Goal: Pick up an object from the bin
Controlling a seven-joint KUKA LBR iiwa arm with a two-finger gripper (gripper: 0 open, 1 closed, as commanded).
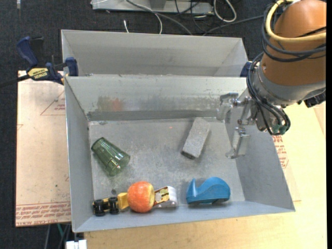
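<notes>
Seems the approach step: gripper [236, 148], width I cannot tell, hangs beside the block [195, 138]; next, centre and descend

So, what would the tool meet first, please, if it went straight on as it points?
Below the tool, probably bare bin floor by the right wall; the grey block and blue object lie aside.

Matt scuffed grey metal bin [155, 196]; glossy blue plastic dispenser [208, 191]; clear green glass [110, 156]; rough grey block [195, 138]
</notes>
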